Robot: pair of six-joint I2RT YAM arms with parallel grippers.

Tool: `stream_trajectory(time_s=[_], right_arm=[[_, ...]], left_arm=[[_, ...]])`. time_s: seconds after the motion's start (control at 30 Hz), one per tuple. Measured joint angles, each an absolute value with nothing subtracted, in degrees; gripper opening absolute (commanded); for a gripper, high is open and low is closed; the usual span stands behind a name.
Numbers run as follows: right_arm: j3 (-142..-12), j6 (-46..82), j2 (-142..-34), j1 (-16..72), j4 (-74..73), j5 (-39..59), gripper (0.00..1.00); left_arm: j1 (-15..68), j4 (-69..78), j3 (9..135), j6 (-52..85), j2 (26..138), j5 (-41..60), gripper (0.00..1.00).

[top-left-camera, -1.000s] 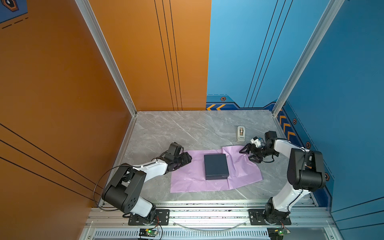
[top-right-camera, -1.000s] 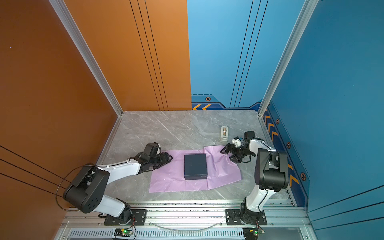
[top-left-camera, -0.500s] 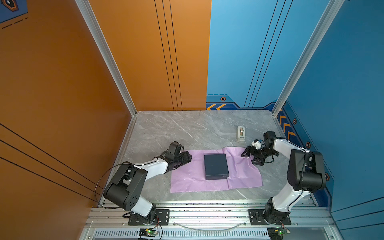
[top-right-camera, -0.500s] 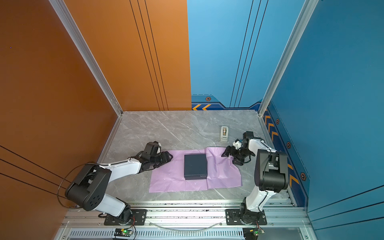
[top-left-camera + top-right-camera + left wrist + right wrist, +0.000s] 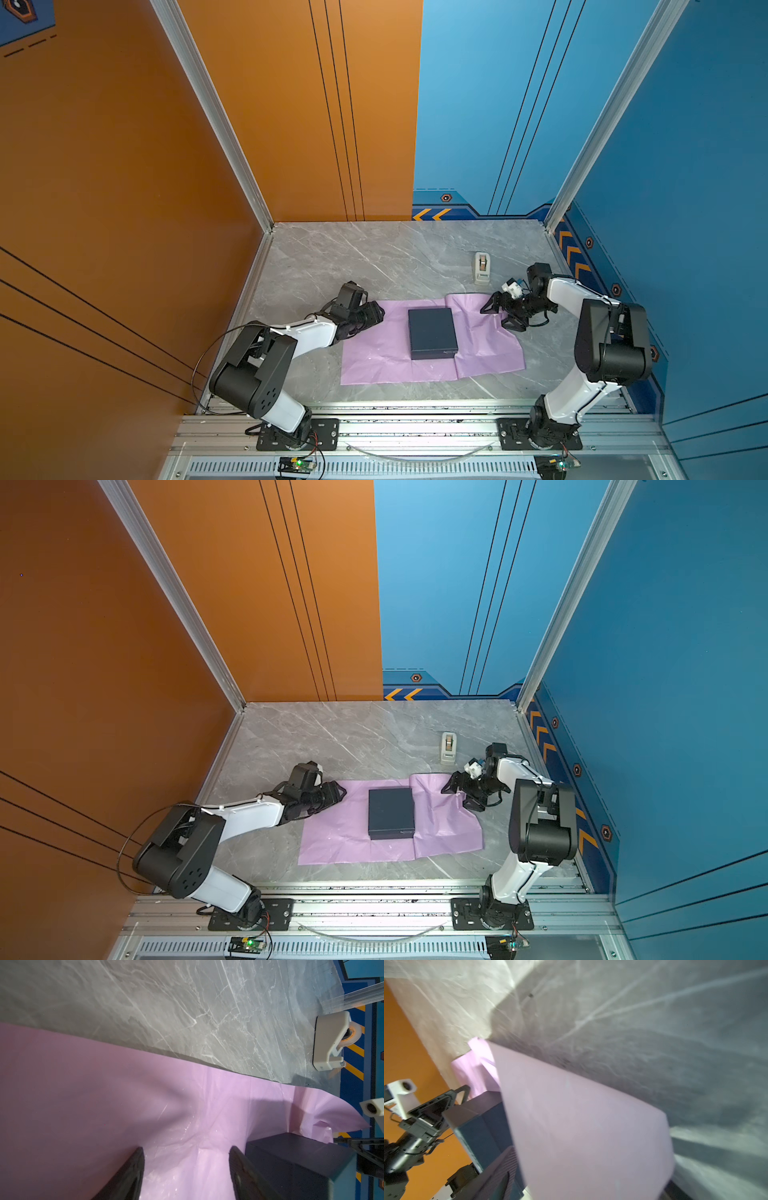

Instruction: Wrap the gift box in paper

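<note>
The dark navy gift box lies in the middle of the lilac paper, which is spread on the grey marble table. My left gripper is open low over the paper's far left corner, nothing between its fingers. The box is just beyond. My right gripper stands open wide at the paper's far right corner. In the right wrist view a raised pale flap of paper fills the space by one finger, with the box behind.
A small beige tape dispenser stands on the table behind the paper's right end. Orange and blue walls close in the left, back and right. An aluminium rail runs along the front.
The paper's right part has shifted a little, its near right corner lying further toward the front. The right gripper has shifted slightly at the far right corner. The left arm has hardly moved.
</note>
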State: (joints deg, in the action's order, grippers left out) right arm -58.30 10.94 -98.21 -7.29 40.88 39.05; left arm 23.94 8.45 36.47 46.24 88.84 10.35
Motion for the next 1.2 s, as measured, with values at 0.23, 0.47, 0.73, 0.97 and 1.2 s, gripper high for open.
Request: stream_trajectory(time_s=[0.23,0.47,0.73,0.97,1.2], right_arm=[[-58.9,10.9,-99.9,-7.9,37.2,39.5,0.85],[-56.7,11.3,-97.3,-8.0,35.9,41.8,0.85],[-56.1,12.0,-96.2,-7.9,33.8,44.5,0.85],[-60.6,11.8,-103.2,-7.7,32.0,41.6,0.85],[-65.5,11.9,-107.6,-7.4,28.1,41.5,0.85]], left_arm=[[23.9,9.1,36.5,46.0,89.1,10.4,0.66],[23.9,9.5,36.6,45.8,89.4,10.4,0.66],[23.9,10.5,37.0,45.8,90.2,10.4,0.66],[23.9,10.5,37.2,45.4,90.4,10.4,0.66],[23.8,10.5,37.6,44.9,90.8,10.5,0.66]])
